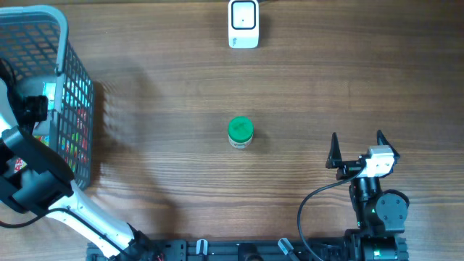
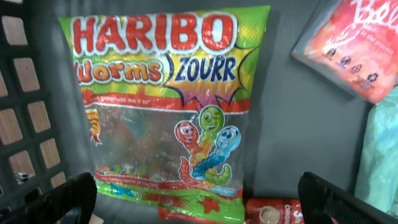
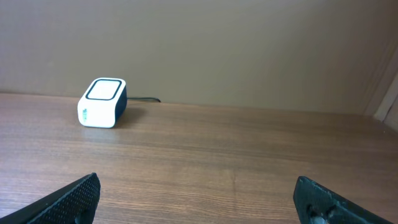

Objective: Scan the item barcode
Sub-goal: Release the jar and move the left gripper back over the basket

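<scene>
My left arm (image 1: 29,174) reaches down into the grey plastic basket (image 1: 69,80) at the table's left edge. Its gripper (image 2: 199,200) hangs open over a Haribo sour worms bag (image 2: 168,106) that lies flat on the basket floor, and the black fingers (image 2: 62,199) straddle the bag's lower end without touching it. No barcode shows on this side of the bag. The white barcode scanner (image 1: 243,23) stands at the far middle of the table, also seen as a small box (image 3: 102,102) in the right wrist view. My right gripper (image 1: 357,148) rests open and empty at the near right.
A green-lidded jar (image 1: 240,132) stands at the table's centre. The basket also holds a pink pack (image 2: 354,50), a red packet (image 2: 273,211) and a teal item (image 2: 382,155). The basket's wall (image 2: 25,112) rises close on the left of the bag.
</scene>
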### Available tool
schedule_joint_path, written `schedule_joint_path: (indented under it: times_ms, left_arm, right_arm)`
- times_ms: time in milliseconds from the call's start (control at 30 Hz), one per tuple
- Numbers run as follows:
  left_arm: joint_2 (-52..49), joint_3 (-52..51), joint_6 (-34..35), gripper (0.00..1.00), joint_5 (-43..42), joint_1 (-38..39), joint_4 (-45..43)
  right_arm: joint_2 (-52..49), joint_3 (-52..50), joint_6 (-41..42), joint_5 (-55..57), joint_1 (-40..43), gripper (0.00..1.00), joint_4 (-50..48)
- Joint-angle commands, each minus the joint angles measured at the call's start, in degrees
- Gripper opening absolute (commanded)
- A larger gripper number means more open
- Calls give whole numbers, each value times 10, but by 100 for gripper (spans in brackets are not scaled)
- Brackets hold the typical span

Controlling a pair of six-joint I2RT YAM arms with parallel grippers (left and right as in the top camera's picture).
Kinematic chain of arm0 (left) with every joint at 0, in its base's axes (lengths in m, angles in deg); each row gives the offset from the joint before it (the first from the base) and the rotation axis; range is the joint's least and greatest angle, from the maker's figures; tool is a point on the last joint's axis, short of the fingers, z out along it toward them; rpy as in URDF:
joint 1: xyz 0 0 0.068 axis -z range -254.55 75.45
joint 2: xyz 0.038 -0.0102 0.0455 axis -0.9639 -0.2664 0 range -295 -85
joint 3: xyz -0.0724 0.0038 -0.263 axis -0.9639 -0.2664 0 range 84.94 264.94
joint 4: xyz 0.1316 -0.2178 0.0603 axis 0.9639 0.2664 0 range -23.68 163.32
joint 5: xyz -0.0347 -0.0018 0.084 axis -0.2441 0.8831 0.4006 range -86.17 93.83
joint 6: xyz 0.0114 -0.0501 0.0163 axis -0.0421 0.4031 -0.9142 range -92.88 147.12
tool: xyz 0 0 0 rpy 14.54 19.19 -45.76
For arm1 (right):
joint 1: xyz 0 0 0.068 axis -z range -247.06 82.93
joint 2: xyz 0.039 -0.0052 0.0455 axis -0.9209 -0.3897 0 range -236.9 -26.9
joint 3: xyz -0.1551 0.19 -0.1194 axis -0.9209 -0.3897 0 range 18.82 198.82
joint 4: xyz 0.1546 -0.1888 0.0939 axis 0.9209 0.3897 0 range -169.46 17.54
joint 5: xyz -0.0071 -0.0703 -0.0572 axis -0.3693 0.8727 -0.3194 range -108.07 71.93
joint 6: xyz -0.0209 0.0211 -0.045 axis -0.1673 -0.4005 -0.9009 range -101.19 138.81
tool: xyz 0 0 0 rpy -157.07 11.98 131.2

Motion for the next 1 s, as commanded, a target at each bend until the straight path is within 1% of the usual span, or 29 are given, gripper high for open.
schedule_joint_path:
  times_ms: [0, 300, 700, 900, 933, 967]
  left_arm:
    - [-10, 2, 5, 100, 21, -4, -4]
    - [-32, 2, 5, 100, 27, -4, -6]
    - [-95, 0, 5, 100, 27, -4, -27]
    - [-101, -60, 5, 100, 27, -4, -78]
    - [-101, -68, 5, 99, 27, -4, -82]
    - [-101, -74, 5, 88, 27, -4, -82]
  right_arm:
    - [0, 0, -8, -7, -2, 100, -2]
    - [0, 0, -8, -7, -2, 100, -2]
    - [0, 0, -8, -7, -2, 100, -2]
    - [0, 0, -8, -7, -2, 100, -2]
    - [0, 0, -7, -7, -2, 100, -2]
    - [0, 0, -8, -7, -2, 100, -2]
